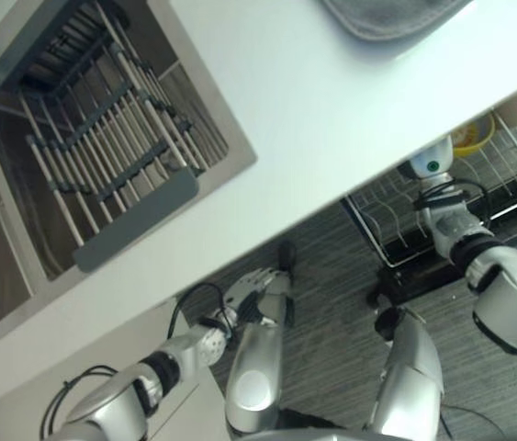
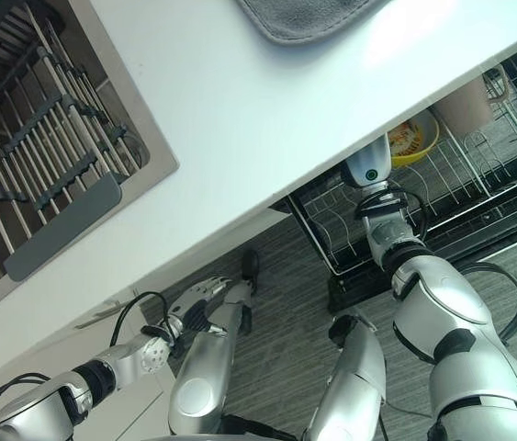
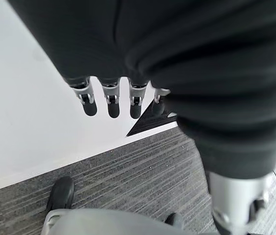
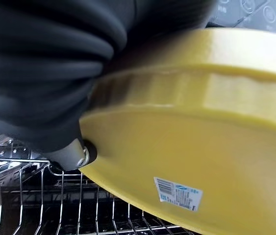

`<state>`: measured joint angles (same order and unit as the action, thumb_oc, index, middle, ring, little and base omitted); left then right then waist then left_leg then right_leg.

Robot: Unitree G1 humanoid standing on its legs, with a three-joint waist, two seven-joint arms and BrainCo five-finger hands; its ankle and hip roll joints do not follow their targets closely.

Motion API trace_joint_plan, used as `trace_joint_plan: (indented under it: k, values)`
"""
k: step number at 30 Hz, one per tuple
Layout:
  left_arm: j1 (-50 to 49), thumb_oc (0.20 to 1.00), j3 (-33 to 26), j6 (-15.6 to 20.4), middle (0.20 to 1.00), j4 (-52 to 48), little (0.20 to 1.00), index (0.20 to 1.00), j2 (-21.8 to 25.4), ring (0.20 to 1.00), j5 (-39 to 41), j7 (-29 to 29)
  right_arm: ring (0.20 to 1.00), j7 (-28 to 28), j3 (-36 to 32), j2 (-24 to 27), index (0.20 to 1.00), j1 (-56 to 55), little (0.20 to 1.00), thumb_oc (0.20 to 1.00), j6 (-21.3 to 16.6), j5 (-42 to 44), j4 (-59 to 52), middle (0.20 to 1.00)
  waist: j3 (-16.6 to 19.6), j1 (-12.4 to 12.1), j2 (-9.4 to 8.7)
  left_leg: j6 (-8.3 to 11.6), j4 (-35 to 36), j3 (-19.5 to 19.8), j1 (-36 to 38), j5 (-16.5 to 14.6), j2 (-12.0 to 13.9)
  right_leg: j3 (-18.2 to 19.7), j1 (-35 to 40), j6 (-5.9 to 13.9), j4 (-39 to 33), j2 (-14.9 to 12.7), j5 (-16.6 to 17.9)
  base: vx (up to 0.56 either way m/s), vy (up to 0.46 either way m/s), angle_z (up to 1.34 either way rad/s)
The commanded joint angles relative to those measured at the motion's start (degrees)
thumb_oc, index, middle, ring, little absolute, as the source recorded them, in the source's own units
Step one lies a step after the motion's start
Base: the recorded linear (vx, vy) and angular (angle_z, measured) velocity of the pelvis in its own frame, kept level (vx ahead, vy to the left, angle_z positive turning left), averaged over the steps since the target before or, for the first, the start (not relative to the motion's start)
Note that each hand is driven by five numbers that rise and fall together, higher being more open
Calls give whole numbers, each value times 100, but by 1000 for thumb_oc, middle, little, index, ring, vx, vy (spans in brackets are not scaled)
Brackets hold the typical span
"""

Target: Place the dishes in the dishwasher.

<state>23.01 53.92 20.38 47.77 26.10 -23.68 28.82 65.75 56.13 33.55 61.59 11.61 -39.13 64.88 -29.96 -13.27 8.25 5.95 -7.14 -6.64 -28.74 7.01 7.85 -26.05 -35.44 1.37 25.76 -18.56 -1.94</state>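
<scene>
A yellow bowl with a sticker on its underside sits against my right hand, and one finger curls under its rim. It hangs just above the wire dishwasher rack. From above, the bowl peeks out below the counter edge over the pulled-out rack, where my right forearm reaches in. My left hand hangs low beside the cabinet front, with its fingers straight and nothing in it.
The white counter overhangs the rack and hides most of my right hand. A sink at left holds a grey drying rack. A grey cloth lies at the counter's far edge. A beige cup stands in the dishwasher rack.
</scene>
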Motion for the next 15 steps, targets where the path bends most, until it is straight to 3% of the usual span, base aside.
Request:
trace_joint_plan:
  k: [1,15]
  values:
    - [-4,1000,156,193,1000,-250,1000,1000,-79,1000,-92,137,200,775,-165,44,200,1499,200,200,72,248,212,200,16,-256,144,-440,-165,-309,-371,-75,-499,71,553,612,317,135,-255,0,0,0]
    - [-45,1000,133,134,1000,-403,1000,1000,-16,1000,-40,185,200,346,-158,87,200,1643,200,200,56,630,324,200,16,-322,227,-411,-155,-362,-672,-21,-491,59,253,641,307,62,-156,0,0,0]
